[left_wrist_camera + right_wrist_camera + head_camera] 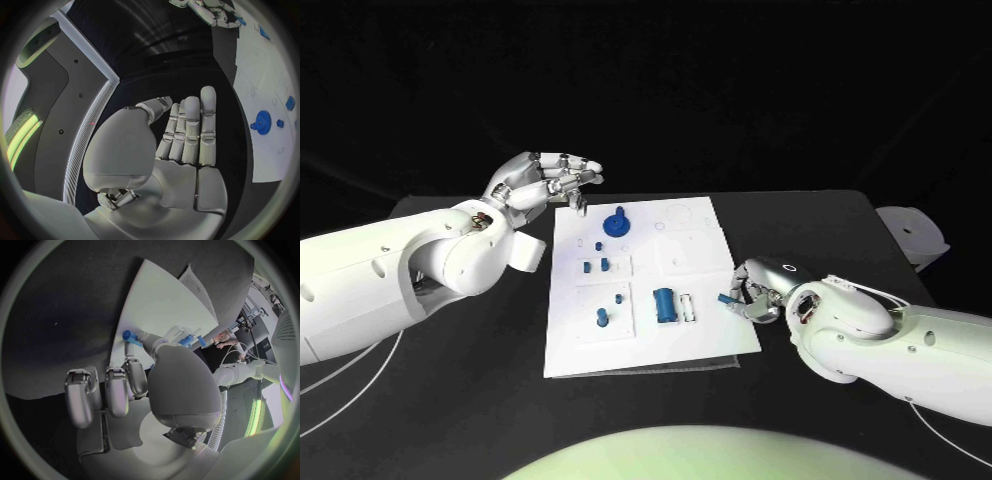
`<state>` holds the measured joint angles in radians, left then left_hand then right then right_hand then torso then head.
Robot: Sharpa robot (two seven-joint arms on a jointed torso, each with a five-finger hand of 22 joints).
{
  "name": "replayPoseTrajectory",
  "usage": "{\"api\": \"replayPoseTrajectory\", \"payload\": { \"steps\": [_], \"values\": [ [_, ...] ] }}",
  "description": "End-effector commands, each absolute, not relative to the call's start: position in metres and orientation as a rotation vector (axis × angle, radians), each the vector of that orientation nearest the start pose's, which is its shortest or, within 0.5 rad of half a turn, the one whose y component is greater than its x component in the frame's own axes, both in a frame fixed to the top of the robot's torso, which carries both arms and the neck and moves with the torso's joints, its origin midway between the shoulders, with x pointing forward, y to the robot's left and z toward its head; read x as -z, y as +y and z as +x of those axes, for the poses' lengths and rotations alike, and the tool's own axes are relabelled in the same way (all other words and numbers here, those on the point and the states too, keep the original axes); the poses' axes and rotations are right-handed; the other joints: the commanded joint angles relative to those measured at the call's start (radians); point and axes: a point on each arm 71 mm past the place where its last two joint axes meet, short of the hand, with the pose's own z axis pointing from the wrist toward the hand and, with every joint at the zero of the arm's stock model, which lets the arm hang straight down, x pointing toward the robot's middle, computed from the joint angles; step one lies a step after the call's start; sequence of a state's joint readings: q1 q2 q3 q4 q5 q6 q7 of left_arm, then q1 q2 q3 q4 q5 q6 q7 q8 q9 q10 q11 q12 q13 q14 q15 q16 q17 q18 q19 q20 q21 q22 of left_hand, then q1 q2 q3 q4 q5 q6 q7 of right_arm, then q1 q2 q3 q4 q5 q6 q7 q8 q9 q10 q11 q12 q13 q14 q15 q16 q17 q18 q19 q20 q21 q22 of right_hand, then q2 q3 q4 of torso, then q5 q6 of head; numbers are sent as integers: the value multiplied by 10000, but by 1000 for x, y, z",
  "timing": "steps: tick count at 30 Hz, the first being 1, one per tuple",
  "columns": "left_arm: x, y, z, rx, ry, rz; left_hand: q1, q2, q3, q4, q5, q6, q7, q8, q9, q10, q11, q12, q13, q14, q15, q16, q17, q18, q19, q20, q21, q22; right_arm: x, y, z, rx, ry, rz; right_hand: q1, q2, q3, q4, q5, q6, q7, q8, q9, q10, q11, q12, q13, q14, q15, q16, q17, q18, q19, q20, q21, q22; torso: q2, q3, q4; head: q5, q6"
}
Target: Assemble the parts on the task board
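your right silver hand [759,293] pinches a small blue plastic part [727,299] beside the flat white task board [697,345]. your left silver hand [545,180] holds nothing, its fingers loosely apart. i judge most assembly is left: a round blue gear [617,222] and a blue cylinder [665,305] lie on the board.

You get a dark scene with light falling from above: the white task board [639,345] is the brightest patch, nearly washed out, so its faint outlines barely read. The black table [473,400] swallows detail toward its far edge, and the background is plain black. Your left hand [545,183] and right hand [759,290] catch hard highlights on the metal. Both wrist views bend straight edges strongly near the circle's rim, and the near fingers [115,392] look soft and slightly blurred.
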<state>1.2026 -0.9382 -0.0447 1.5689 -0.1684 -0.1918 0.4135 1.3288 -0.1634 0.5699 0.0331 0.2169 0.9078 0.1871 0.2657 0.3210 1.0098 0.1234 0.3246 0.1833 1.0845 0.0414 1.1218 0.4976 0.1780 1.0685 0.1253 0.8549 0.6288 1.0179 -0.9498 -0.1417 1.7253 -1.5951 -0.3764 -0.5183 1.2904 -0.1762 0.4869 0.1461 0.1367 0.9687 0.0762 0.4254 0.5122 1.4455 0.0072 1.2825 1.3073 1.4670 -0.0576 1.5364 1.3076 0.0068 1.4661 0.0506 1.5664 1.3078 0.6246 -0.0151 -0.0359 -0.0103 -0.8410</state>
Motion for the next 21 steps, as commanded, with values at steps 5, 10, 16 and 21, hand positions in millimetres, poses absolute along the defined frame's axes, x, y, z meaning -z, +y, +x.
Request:
{"api": "replayPoseTrajectory", "payload": {
  "steps": [5, 10, 16, 21],
  "values": [
    [169, 231, 475, 16092, 14889, -8949, -47, 7, 3, 46, 26, -60, 20, 51, -17, -56, -19, 27, -16, -70, 17, 63, -8, 70, 38, 48, -26, -10, 285, -216, 390, -3097, 19136, -475, -52, 62, 248, -71, 561, 135, -30, 26, 86, 36, -105, 84, 1142, 878, -105, -7, 1922, -68, 1047, -119, 44, 2630, 2, -2, -9, 17, 9],
    [169, 231, 475, 16057, 14894, -8966, -40, 12, 7, 46, 27, -60, 19, 55, -18, -58, -20, 32, -17, -71, 15, 65, -11, 71, 42, 48, -30, -13, 278, -215, 388, -3366, 18680, -42, -576, 196, 432, 163, 1438, 148, -62, 60, 167, 99, -131, 145, 1158, 880, -130, -11, 1919, -68, 1047, -144, 44, 2630, -6, 1, -9, 24, 6],
    [170, 231, 475, 16046, 14910, -8975, -19, 19, 18, 35, 30, -61, 16, 58, -18, -59, -23, 37, -18, -72, 13, 68, -13, 72, 46, 46, -32, -15, 267, -208, 385, -4021, 18392, 776, -709, 243, 667, 38, 1980, 177, -96, 140, 275, 154, -172, 192, 1171, 897, -168, 23, 1987, -68, 1047, -181, 44, 2630, 2, 1, 10, -3, 25],
    [170, 230, 475, 16050, 14911, -8974, -19, 19, 18, 35, 30, -61, 16, 58, -18, -59, -23, 37, -18, -72, 13, 68, -13, 72, 46, 46, -32, -15, 261, -197, 381, -4706, 18516, 1561, -807, 295, 711, 70, 2051, 175, -90, 150, 297, 180, -168, 234, 1191, 903, -168, 36, 2012, -68, 1047, -185, 44, 2630, 25, 6, 8, -6, 13]
  ]
}}
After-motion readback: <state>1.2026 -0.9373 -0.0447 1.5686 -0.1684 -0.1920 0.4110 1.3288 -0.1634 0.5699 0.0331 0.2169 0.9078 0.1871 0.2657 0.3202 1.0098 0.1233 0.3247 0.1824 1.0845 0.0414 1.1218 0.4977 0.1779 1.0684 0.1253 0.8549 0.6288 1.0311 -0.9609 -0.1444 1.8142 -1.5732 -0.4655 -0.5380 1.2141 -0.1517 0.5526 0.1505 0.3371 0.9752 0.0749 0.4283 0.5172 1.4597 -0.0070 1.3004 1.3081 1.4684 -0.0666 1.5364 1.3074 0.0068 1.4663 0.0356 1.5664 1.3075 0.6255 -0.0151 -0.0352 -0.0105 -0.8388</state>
